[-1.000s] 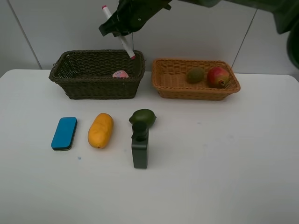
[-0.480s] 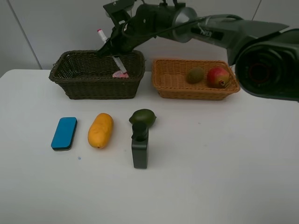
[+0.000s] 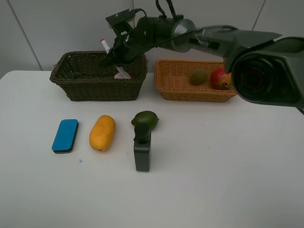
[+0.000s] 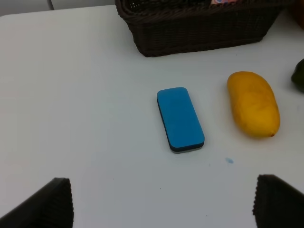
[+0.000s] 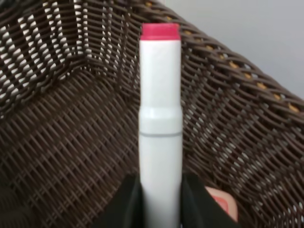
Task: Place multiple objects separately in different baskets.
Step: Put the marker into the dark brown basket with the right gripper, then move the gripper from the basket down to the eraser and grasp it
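The right claw (image 3: 116,57), shut tight on the white-pink marker (image 3: 104,45), hangs over the dark basket (image 3: 95,89); the marker's long axis slants from 11 to 5 o'clock, lower end inside the rim; only letting go seems left.

Looks like a robotics lab bench to me, not anybody's home or kitchen. You've got a plain white tabletop (image 3: 228,180) set against a pale grey panelled wall (image 3: 47,28) with thin dark seams, and a big black robot arm with loose cables (image 3: 209,37) stretched over the back of it. The stuff on top reads like test props: a blue rectangular eraser block (image 3: 65,135), an orange-yellow mango (image 3: 102,132), a green avocado (image 3: 145,118) and a dark green square bottle (image 3: 142,154) spread out in front of a deep dark olive-brown wicker basket (image 3: 97,90) and a shallower orange-tan wicker basket (image 3: 194,94).
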